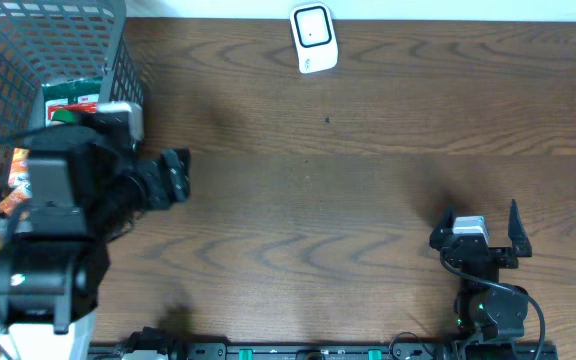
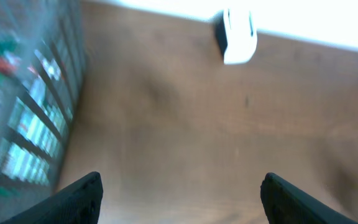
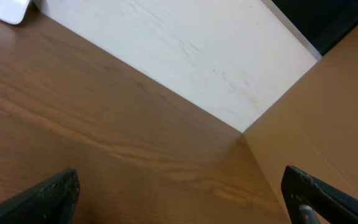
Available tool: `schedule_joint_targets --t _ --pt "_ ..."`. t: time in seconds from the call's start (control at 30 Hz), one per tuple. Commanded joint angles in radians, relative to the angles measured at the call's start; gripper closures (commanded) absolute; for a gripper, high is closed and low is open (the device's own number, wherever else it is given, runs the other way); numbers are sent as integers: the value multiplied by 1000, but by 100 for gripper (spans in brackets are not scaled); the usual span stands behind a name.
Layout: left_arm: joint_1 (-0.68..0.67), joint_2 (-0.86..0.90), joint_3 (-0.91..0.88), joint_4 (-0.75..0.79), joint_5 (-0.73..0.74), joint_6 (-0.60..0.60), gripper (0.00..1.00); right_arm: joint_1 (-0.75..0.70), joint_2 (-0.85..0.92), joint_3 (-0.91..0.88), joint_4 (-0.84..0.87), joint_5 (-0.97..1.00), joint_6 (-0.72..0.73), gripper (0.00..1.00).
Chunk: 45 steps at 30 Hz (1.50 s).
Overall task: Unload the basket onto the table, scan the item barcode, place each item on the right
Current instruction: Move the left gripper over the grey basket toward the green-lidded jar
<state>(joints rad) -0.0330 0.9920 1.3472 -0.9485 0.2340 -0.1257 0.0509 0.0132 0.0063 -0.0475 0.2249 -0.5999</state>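
Observation:
The white barcode scanner [image 1: 313, 38] stands at the table's far edge; the left wrist view shows it blurred [image 2: 238, 37]. Items lie in the grey wire basket [image 1: 118, 60] at the far left: a green and red packet [image 1: 73, 100] and an orange one [image 1: 16, 180], seen through the mesh as a blur of packets [image 2: 17, 124]. My left gripper [image 1: 175, 176] [image 2: 180, 180] hangs just right of the basket, open and empty. Near the front right, my right gripper [image 1: 479, 210] [image 3: 180, 174] is open over bare wood, holding nothing.
The brown wooden table [image 1: 348, 200] runs between the two arms. A white wall [image 3: 197, 56] lies beyond the table's far edge, and a brown board [image 3: 328, 112] stands at the right. A white corner [image 3: 5, 9] shows at the top left of the right wrist view.

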Motion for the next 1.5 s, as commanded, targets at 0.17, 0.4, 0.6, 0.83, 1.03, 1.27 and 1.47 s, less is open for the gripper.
schedule_joint_targets --t 0.17,0.4,0.6,0.83,1.03,1.27,1.47 --pt "45 -49 117 158 -20 152 14 7 1 0 -4 10 -11 1" --pt "90 43 318 69 -21 100 7 7 1 0 -4 10 -11 1" --pt "261 283 711 -180 19 75 9 7 1 0 -4 10 -11 1" --pt "483 587 994 -378 79 74 6 7 1 0 -4 10 -11 1" --pt "571 732 993 -383 79 73 6 7 1 0 -4 10 -11 1" --pt "593 868 991 -455 79 238 6 7 1 0 -4 10 -11 1" --pt "593 1007 987 -450 23 301 7 7 1 0 -4 10 -11 1"
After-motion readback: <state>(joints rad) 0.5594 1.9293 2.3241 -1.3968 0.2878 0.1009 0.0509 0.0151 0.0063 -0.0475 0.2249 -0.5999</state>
